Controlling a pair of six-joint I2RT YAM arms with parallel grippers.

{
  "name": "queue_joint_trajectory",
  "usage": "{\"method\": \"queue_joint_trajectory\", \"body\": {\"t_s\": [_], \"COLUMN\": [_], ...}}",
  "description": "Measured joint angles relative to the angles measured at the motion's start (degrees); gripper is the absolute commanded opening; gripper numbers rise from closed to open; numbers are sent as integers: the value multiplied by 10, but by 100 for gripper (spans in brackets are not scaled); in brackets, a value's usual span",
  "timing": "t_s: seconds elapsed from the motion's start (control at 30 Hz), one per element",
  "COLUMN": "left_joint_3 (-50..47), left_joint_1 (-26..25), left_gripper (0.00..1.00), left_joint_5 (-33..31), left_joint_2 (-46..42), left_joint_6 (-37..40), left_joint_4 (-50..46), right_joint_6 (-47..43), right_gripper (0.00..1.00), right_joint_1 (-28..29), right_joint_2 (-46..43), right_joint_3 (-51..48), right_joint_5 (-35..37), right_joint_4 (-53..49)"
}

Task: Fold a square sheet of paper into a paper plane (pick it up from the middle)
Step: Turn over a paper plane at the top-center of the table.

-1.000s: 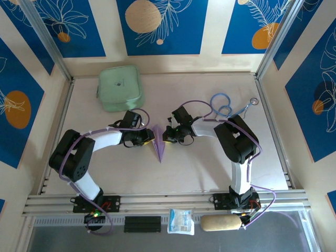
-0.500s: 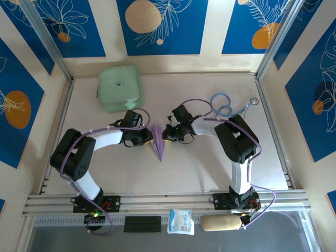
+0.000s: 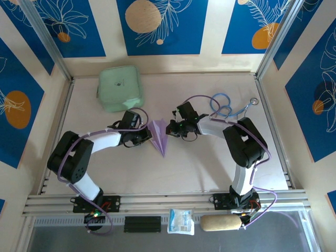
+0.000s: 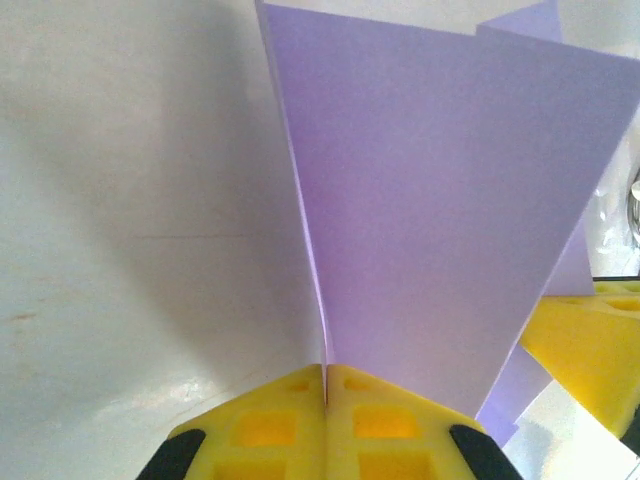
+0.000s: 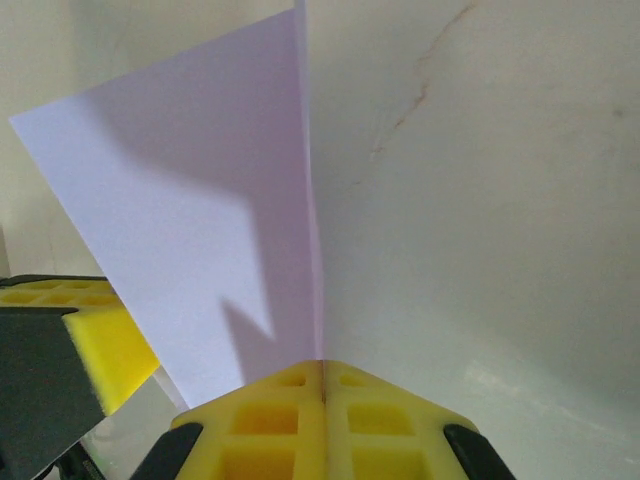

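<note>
The square sheet of paper is folded into a pale lilac pointed dart, the paper plane (image 3: 159, 135), at the middle of the table with its tip toward the near edge. My left gripper (image 3: 150, 138) is shut on its left wing. In the left wrist view the yellow pads (image 4: 280, 420) pinch the paper plane (image 4: 430, 200) at its edge. My right gripper (image 3: 169, 129) is shut on the right wing. In the right wrist view its pads (image 5: 370, 420) clamp the paper plane (image 5: 200, 220). The wings stand spread between the two grippers.
A mint-green pouch (image 3: 120, 87) lies at the back left. A blue cable loop (image 3: 221, 105) and a metal ring (image 3: 254, 101) lie at the back right. A white packet (image 3: 181, 221) and a tan roll (image 3: 221, 222) sit by the front rail.
My left gripper has closed on the paper. The right gripper has drawn to the right, and the dart's wings have spread wider between the two grippers.
</note>
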Motion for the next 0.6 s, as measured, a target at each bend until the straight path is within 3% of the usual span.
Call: {"method": "queue_joint_trajectory", "body": {"t_s": [0.37, 0.6], "left_joint_3": [-23, -24], "left_joint_1": [4, 5], "left_gripper": [0, 15], "left_joint_5": [-20, -23], "left_joint_2": [0, 5], "left_joint_6": [-19, -28], "left_joint_4": [11, 11], "right_joint_6": [31, 38], "right_gripper": [2, 2], "right_joint_1": [-3, -4], "right_joint_2": [7, 15], "right_joint_3": [-30, -30], "right_joint_5": [14, 12], "right_joint_4": [9, 9]}}
